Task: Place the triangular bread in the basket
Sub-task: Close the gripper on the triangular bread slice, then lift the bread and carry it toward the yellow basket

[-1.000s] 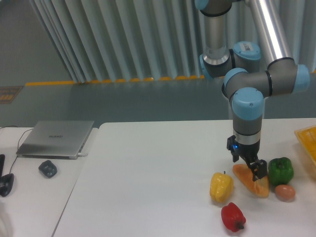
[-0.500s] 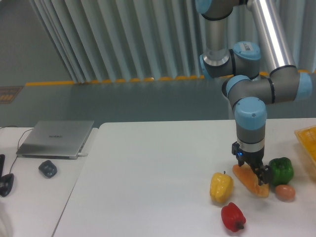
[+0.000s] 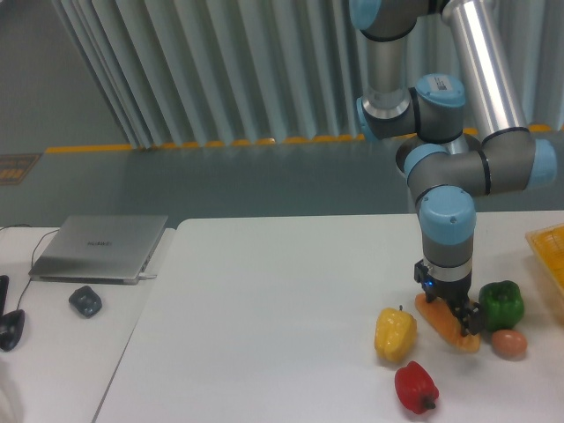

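The triangular bread (image 3: 437,316) is a golden-orange wedge lying on the white table at the right, between the yellow pepper and the green pepper. My gripper (image 3: 454,316) points straight down onto it, with both dark fingers over the wedge and the tips well above the table. The jaws look open above the bread, which still rests on the table. Only a corner of the yellow basket (image 3: 551,250) shows, at the right edge of the view.
A yellow bell pepper (image 3: 395,333) sits left of the bread, a red one (image 3: 415,387) in front, a green one (image 3: 500,304) to the right, and a tan egg (image 3: 508,344) beside it. On the far-left desk are a laptop (image 3: 101,247) and a mouse (image 3: 85,301).
The gripper has shifted slightly right and sunk lower over the bread, so its fingers now hang over the wedge. The bread and the peppers have not moved.
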